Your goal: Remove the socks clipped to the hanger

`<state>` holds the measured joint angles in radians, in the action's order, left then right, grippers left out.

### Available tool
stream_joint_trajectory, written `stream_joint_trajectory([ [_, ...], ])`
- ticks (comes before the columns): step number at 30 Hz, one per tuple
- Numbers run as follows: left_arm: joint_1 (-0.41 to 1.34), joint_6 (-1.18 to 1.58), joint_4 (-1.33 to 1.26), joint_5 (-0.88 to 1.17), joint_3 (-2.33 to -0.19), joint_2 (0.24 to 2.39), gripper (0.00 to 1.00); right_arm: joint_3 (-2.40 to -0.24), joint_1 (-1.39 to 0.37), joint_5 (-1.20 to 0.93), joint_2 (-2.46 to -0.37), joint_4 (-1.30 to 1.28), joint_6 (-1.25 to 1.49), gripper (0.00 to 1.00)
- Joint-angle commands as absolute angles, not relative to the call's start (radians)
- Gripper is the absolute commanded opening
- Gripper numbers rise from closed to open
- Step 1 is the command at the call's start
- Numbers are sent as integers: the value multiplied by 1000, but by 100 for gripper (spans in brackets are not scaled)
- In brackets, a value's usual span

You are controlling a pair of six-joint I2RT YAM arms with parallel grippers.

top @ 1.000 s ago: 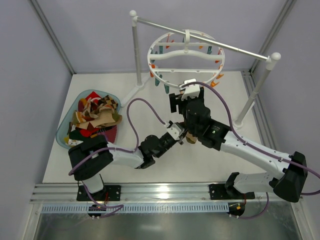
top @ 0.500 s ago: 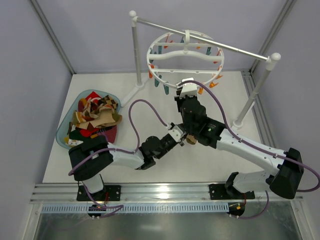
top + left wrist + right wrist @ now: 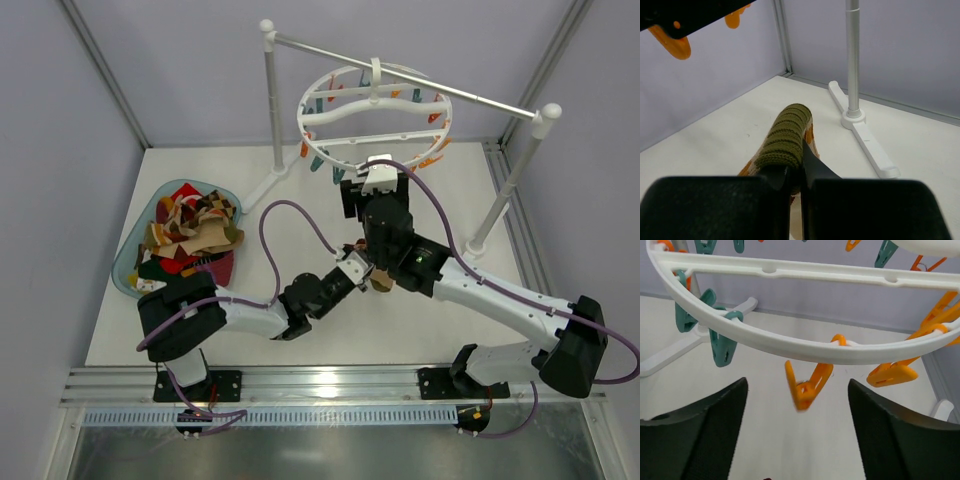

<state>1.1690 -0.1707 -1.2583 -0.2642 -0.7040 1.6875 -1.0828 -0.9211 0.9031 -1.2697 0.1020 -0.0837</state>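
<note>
Right wrist: right pincer [image 3: 797, 390] spread just under hanger [image 3: 790, 347] rim.

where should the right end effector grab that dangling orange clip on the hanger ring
Probably the orange clip by its two splayed upper arms, not the closed lower tip. It hangs as a V below the hanger ring, so come from below, the open right end effector flanking it.
</note>
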Motion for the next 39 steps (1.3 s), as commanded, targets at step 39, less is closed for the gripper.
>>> stream_joint_trajectory([
  [39,141,406,-746,-716,-468,936,0,-940,-923,796,-1042,193,-98,100],
])
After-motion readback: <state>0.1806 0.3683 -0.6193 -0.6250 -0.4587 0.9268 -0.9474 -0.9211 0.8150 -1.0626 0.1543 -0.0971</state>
